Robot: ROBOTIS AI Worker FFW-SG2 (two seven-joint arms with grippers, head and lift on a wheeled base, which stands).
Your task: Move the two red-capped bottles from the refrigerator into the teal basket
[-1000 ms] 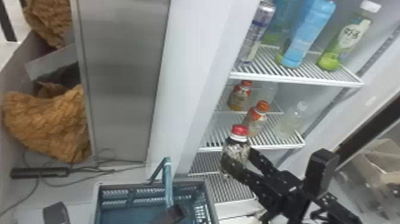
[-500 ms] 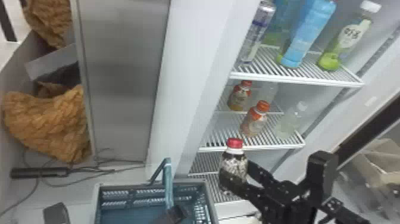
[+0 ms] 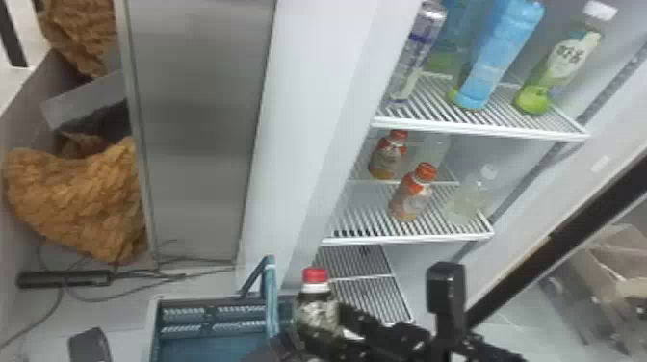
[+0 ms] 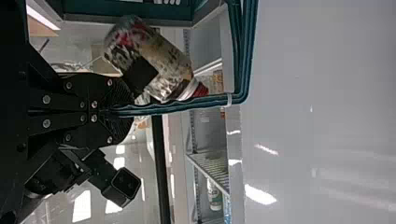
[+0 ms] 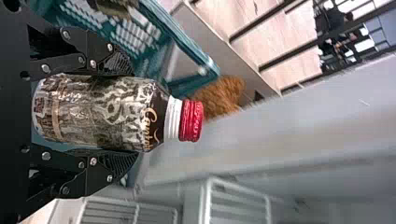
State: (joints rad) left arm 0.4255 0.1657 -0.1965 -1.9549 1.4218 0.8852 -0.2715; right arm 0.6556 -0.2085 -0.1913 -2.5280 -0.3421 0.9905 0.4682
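Right gripper (image 3: 333, 332) grasps a red-capped bottle (image 3: 315, 308) beside the handle (image 3: 271, 298) of the teal basket (image 3: 153, 332), long axis running across the fingers (image 5: 119, 162), cap (image 3: 316, 276) upward. Left gripper (image 3: 273, 349) clenches the handle.

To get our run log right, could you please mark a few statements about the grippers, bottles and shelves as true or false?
1. The right gripper holds a red-capped bottle. True.
2. The left gripper holds a bottle. False: it is closed on the handle of the teal basket.
3. The green bottle with the white cap stands upright on a refrigerator shelf. True.
4. The blue bottle stands on a lower shelf than the front orange-capped bottle. False: its shelf is higher.
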